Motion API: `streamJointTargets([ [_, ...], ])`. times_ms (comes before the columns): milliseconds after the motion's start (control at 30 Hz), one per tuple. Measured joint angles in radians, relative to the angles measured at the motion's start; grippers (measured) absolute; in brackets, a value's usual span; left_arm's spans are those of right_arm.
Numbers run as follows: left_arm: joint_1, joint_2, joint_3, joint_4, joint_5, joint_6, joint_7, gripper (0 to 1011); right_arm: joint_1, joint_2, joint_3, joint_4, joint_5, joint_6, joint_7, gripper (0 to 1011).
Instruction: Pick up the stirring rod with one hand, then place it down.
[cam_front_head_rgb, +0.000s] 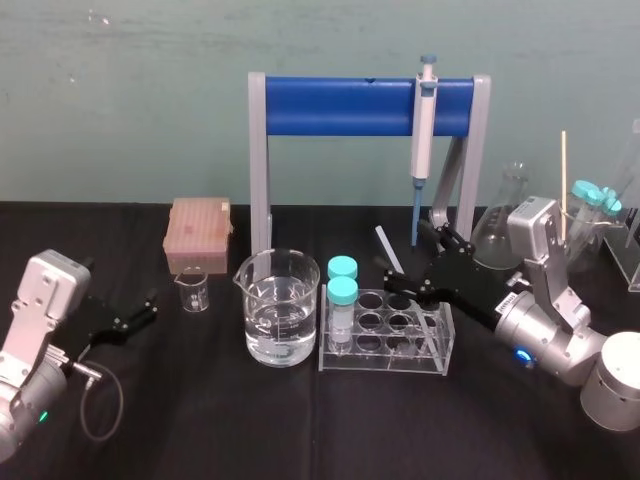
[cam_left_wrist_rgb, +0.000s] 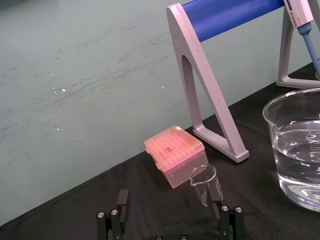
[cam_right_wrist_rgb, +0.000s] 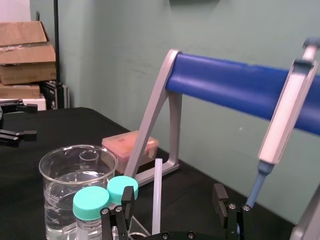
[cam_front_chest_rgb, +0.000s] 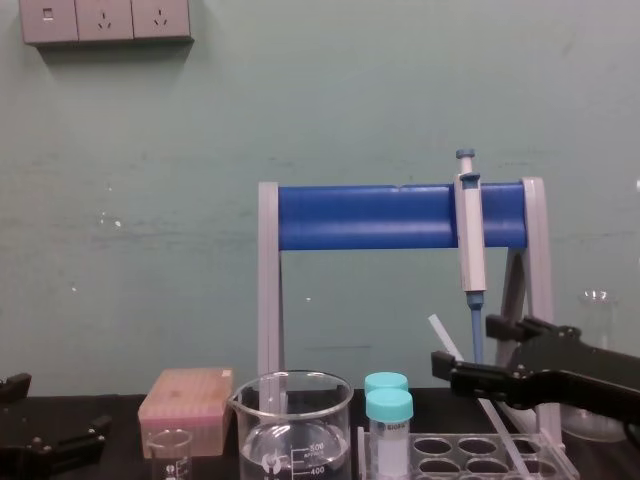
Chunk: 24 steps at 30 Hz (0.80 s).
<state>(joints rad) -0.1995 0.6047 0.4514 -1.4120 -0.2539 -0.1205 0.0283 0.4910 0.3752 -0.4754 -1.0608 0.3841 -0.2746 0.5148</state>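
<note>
Where the head camera looks down, the stirring rod (cam_front_head_rgb: 388, 248) rises at the back of the tube rack (cam_front_head_rgb: 385, 362). Its long axis is tilted, and the top end points up, away and left of the rack. A short middle stretch of it is hidden by the right gripper (cam_front_head_rgb: 408, 250), which hangs over the rack's back edge with its fingers spread either side of the rod, not pinching it. The left gripper (cam_front_head_rgb: 140, 312) sits well left of the rack, fingers apart and empty.

From the left wrist, the left gripper (cam_left_wrist_rgb: 170, 220) shows its fingers wide, with a small beaker (cam_left_wrist_rgb: 204, 182) just beyond them.

From the right wrist, the rod (cam_right_wrist_rgb: 157, 190) stands nearly upright between the spread fingers of the right gripper (cam_right_wrist_rgb: 172, 205), with a gap on each side.

From the chest, the rod (cam_front_chest_rgb: 440, 330) slants from its top end, above the rack (cam_front_chest_rgb: 480, 445), down and rightward into it. It passes behind one finger of the open right gripper (cam_front_chest_rgb: 466, 345).
</note>
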Motion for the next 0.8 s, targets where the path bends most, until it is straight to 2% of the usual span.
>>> streamJointTargets([
  [300,0.0,0.0,0.0,0.0,0.0,0.0,0.0,1000,0.017,-0.028,0.012,0.038,0.025,0.068,0.048,1003],
  [800,0.0,0.0,0.0,0.0,0.0,0.0,0.0,1000,0.017,-0.027,0.011,0.036,0.024,0.062,0.047,1003],
])
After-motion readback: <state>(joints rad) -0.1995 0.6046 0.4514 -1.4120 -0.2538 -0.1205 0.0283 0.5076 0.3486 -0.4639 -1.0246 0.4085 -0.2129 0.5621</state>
